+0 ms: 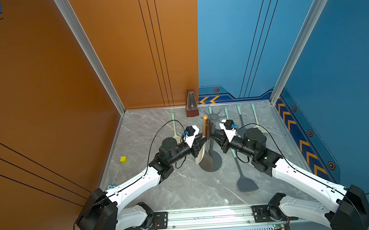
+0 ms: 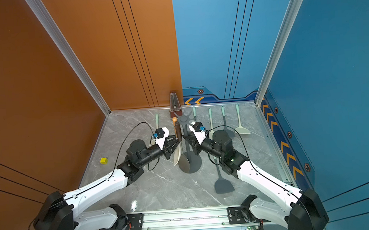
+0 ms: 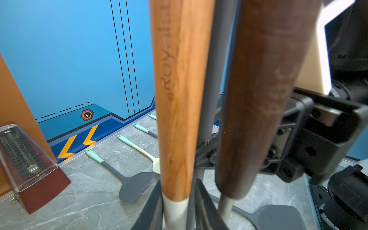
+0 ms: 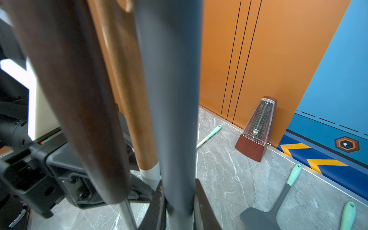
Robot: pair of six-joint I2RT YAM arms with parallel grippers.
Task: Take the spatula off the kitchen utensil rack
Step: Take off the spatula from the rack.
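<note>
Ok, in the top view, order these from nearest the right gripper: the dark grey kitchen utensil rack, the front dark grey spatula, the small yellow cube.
1. Kitchen utensil rack, centre: right gripper clamps its pole.
2. Dark grey spatula, front right.
3. Yellow cube, far left.

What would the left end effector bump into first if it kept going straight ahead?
The light-handled spatula: its neck sits between the fingers of the left end effector. Just behind it, as far as depth shows, stands the pole of the kitchen utensil rack.
</note>
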